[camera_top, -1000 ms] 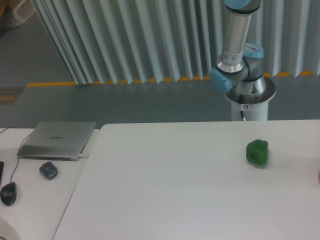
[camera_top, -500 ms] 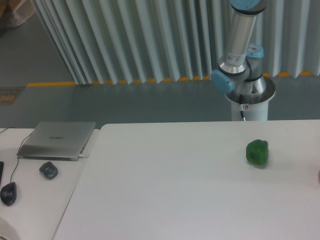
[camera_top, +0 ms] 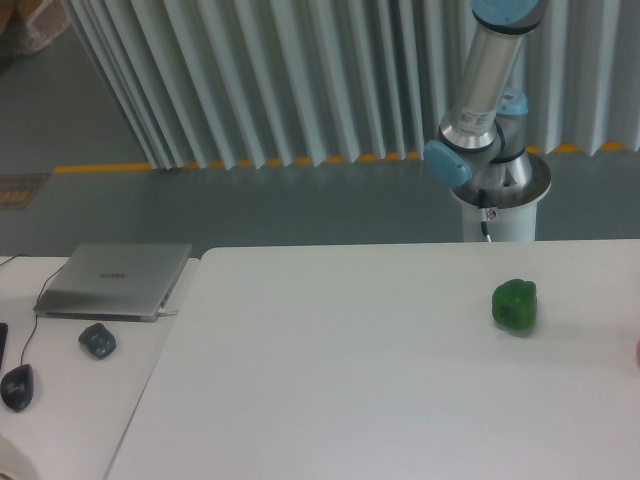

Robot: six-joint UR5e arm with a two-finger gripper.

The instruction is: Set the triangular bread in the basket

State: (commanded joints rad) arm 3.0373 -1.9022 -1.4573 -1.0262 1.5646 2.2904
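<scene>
laptop (camera_top: 115,280) closed, two mice (camera_top: 97,341) on side table far left | green pepper (camera_top: 515,305) on white table (camera_top: 350,380) right, distractor, skip | arm (camera_top: 487,95) rear right, gripper out of frame, jaw state unknown | triangular bread, basket not visible | locate bread first, grip flat across edges
</scene>
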